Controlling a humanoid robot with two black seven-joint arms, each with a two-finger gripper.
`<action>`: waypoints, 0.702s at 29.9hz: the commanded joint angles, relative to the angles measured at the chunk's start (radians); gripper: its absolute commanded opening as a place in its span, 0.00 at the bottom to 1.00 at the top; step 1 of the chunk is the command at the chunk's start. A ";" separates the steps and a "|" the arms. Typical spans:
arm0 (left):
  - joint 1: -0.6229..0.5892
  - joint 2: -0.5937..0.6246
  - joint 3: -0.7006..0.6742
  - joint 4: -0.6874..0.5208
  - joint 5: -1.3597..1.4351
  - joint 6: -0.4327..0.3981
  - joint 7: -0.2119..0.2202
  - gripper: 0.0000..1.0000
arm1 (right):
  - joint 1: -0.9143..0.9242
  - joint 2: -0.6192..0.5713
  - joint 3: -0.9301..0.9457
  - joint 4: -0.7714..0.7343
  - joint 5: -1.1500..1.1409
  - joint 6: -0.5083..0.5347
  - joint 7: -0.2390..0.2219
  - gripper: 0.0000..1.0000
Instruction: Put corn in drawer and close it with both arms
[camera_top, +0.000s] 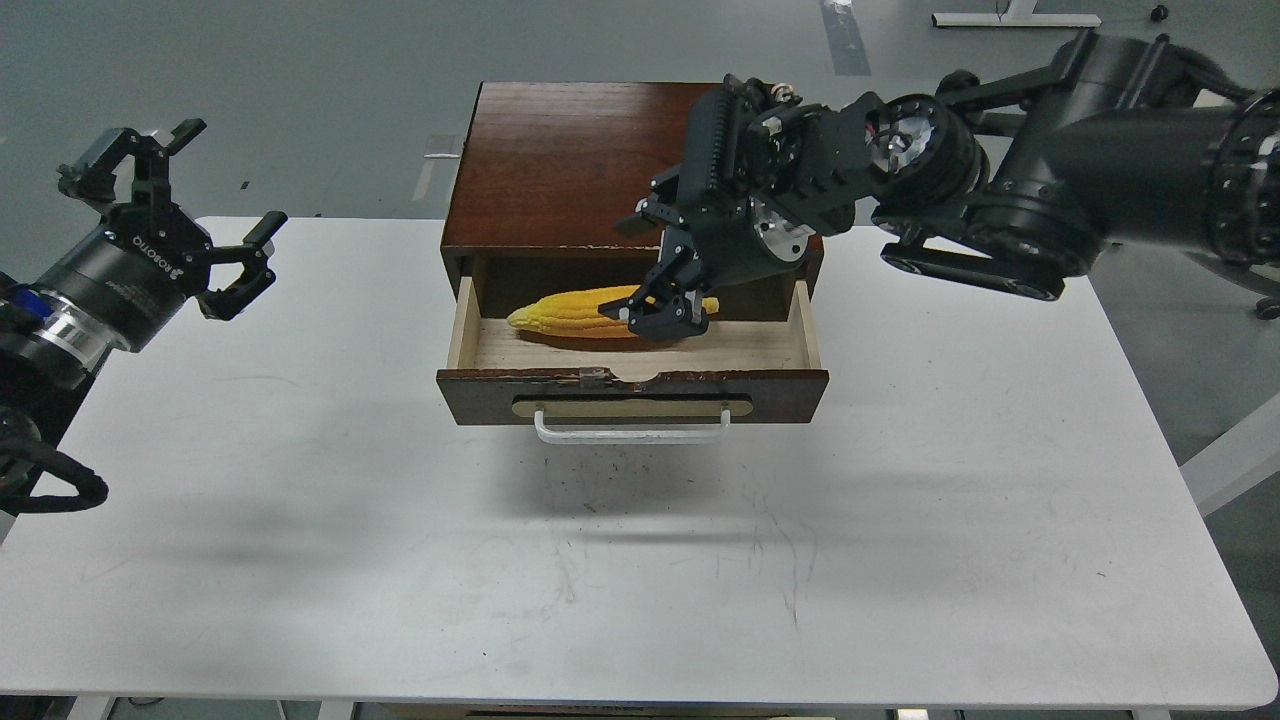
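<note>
Corn (570, 312) lay inside the pulled-out drawer (632, 392), right fingers (668, 312) open over it. Left fingers (180, 215) spread, empty, over table's (640, 560) left edge. Table front bare white; grey floor beyond.

Single head view, forward and down over the table (300, 560), moderately near.

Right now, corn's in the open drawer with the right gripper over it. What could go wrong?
1. Right gripper is open over the corn; catching it while lifting out could drag it out of the drawer.
2. Closing before that arm clears could pinch it.
3. Left gripper is far from the handle.
</note>
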 joint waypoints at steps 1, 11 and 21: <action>0.000 -0.002 0.000 0.000 0.000 0.000 0.000 1.00 | 0.029 -0.104 0.074 0.042 0.146 0.006 0.000 0.95; 0.003 -0.015 0.008 0.000 0.002 0.000 0.000 1.00 | -0.267 -0.454 0.393 0.056 0.599 0.007 0.000 0.96; 0.026 -0.048 0.005 0.002 0.037 0.000 0.000 1.00 | -0.865 -0.511 0.887 0.047 0.918 0.012 0.000 0.96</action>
